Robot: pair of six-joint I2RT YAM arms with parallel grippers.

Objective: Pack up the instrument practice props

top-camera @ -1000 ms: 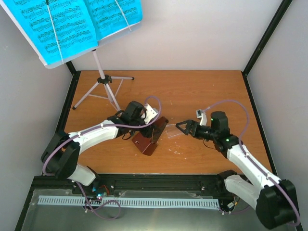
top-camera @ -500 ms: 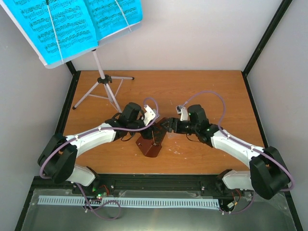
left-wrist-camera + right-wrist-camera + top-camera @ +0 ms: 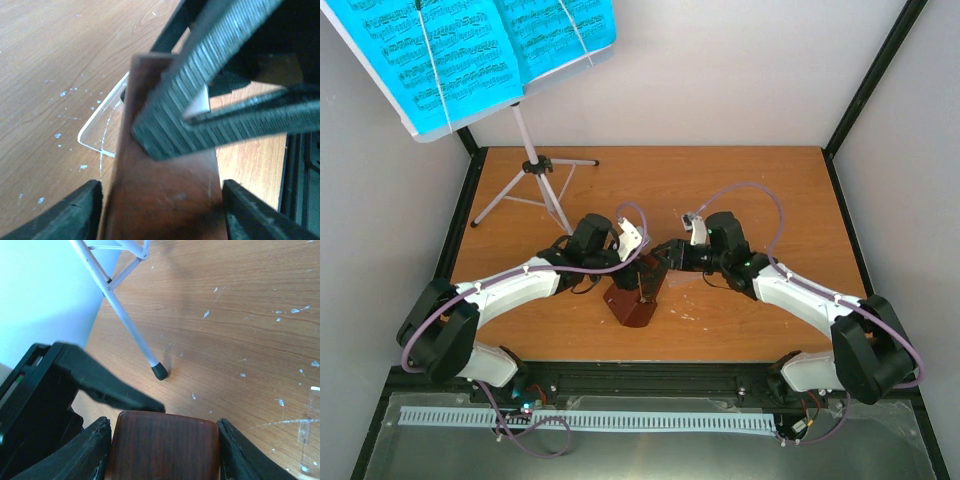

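The brown metronome (image 3: 632,297) is held tilted above the table between both arms. My left gripper (image 3: 640,270) is shut on it; in the left wrist view (image 3: 162,212) its fingers press both sides of the brown body (image 3: 165,185). My right gripper (image 3: 665,256) grips the metronome from the right, with the brown face (image 3: 165,440) filling the gap between its jaws (image 3: 162,460). The clear cover (image 3: 102,127) lies off the metronome on the table. Cyan sheet music (image 3: 470,50) sits on the silvery tripod stand (image 3: 535,165) at the back left.
A stand leg with a black rubber foot (image 3: 160,371) rests on the table just beyond the metronome. White flecks are scattered over the wood (image 3: 240,315). Grey walls (image 3: 740,70) close the back and sides. A black rail (image 3: 650,375) runs along the near edge.
My right arm has swung left from the table's middle to the metronome and its jaws now hold it. The left gripper has kept its hold, and the metronome shifted slightly.
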